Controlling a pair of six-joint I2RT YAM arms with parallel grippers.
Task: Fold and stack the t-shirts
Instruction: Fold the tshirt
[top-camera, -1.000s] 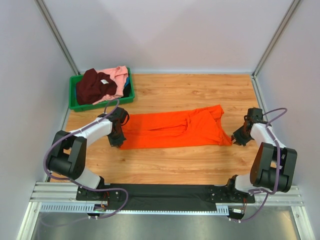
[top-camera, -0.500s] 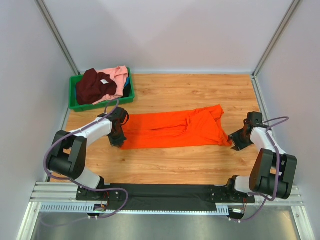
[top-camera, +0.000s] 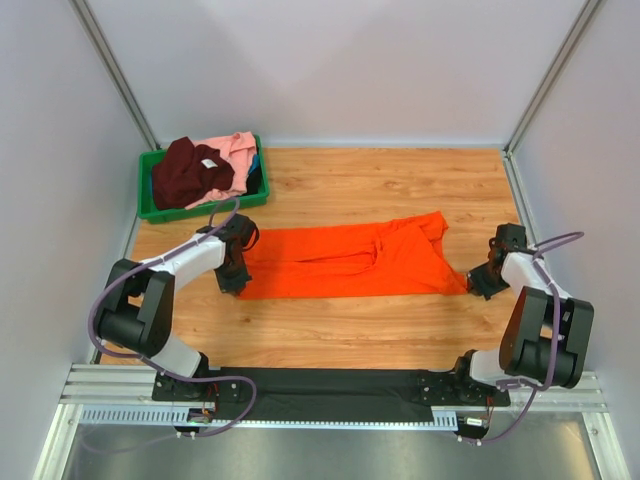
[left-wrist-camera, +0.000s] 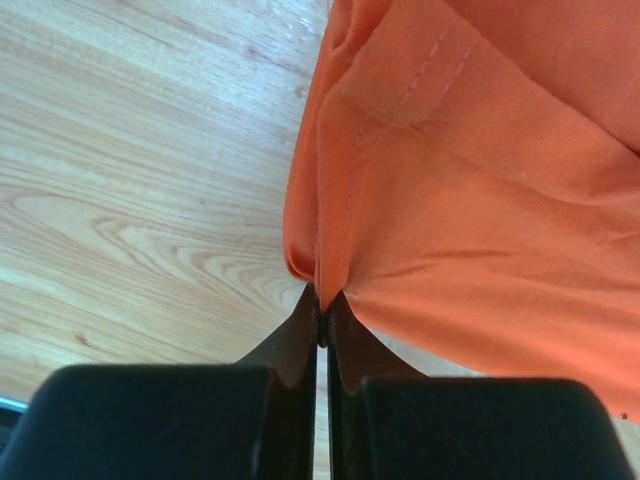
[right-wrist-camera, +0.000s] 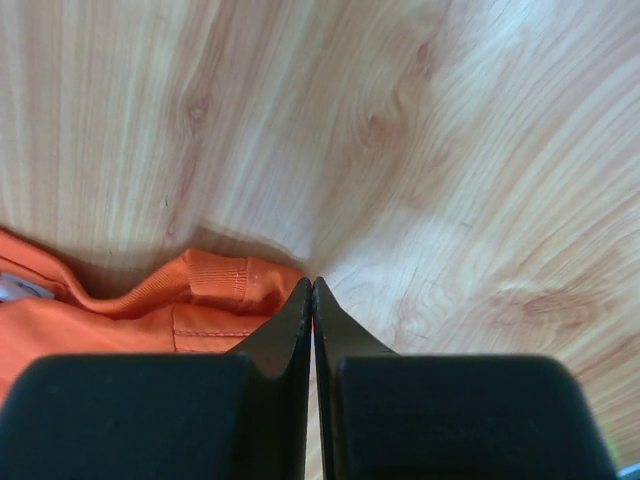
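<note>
The bright orange t-shirt (top-camera: 340, 262) lies spread lengthwise across the middle of the wooden table. My left gripper (top-camera: 232, 283) is shut on its left edge, and a hemmed fold is pinched between the fingertips in the left wrist view (left-wrist-camera: 321, 310). My right gripper (top-camera: 478, 280) is shut at the shirt's right end. In the right wrist view (right-wrist-camera: 313, 290) a sliver of orange cloth shows between the tips, with the ribbed collar (right-wrist-camera: 215, 280) just to the left. The dark maroon t-shirt (top-camera: 185, 172) with a white label and the light pink t-shirt (top-camera: 238, 150) lie crumpled in the bin.
The green plastic bin (top-camera: 200, 208) stands at the back left, close behind my left arm. Bare wooden table (top-camera: 380, 185) lies behind and in front of the orange shirt. Grey walls enclose the table on three sides.
My right gripper has shifted slightly towards the near edge and back at the shirt's right end, and that corner has moved a little with it. My left gripper has stayed put.
</note>
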